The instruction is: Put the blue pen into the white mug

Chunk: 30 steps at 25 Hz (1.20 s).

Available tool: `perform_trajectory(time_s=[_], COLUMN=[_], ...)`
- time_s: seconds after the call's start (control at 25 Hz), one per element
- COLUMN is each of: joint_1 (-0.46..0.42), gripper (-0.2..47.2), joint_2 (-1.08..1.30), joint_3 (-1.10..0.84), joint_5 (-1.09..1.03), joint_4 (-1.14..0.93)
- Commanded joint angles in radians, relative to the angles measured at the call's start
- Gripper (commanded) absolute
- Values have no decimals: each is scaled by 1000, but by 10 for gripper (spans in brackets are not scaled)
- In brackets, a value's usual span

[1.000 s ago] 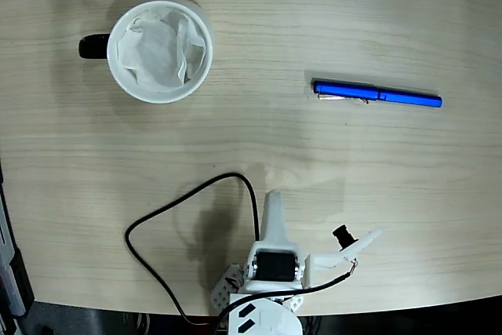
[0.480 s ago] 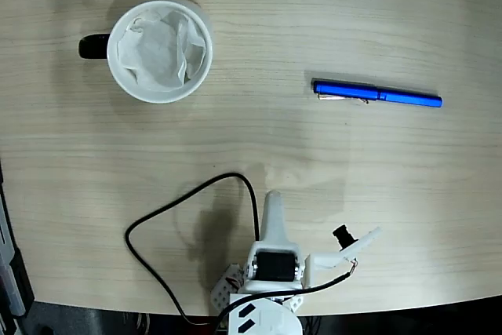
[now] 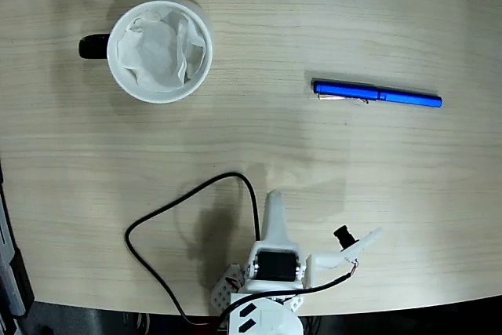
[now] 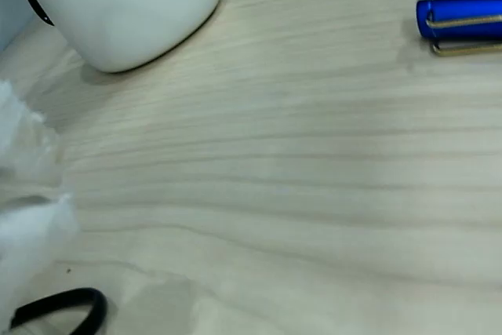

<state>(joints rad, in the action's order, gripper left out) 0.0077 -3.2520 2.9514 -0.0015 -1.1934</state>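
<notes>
A: Fixed view first. Blue pen (image 3: 376, 93) lies flat on the desk (image 3: 259, 147), upper right, roughly horizontal, clip end toward the left. White mug (image 3: 159, 51) sits upper left, upright, black handle pointing left, crumpled white paper inside. Pen and mug are well apart.

B: Arm?

A: Parked at the bottom edge, folded near its base. Fingers (image 3: 314, 233) are well apart from the pen and hold nothing. The white fingers point up the picture, shut together; the white part that sticks out to the right is the camera mount. Black cable (image 3: 169, 213) loops on the desk left of the arm.

B: Wrist view?

A: Low over the desk. Mug base at top left, the pen's clip end just showing at top right, bare wood between. White blur at the left edge is probably a finger, too soft to tell. A bit of cable at bottom left.

B: So which step?

A: Reach not yet begun, I'd say. Nothing grasped, pen untouched.

B: Next move?

A: Extend up and right, open the fingers, bring them down across the pen's barrel, near its middle so it doesn't tip, then close. It's thin and glossy, so it may roll or slip.
</notes>
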Motion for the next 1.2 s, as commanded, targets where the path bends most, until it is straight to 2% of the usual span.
perform_trajectory(time_s=[0.0,0.36,0.8,1.0,1.08,1.16], joint_1=[23,94,239,278,287,295], gripper=[0,0,0,1,45,49], joint_2=[67,453,983,1229,1333,1433], joint_3=[-91,-393,-762,-937,-1017,-1104], joint_5=[3,3,-9,-60,-87,-118], joint_4=[17,64,57,31,-14,-58])
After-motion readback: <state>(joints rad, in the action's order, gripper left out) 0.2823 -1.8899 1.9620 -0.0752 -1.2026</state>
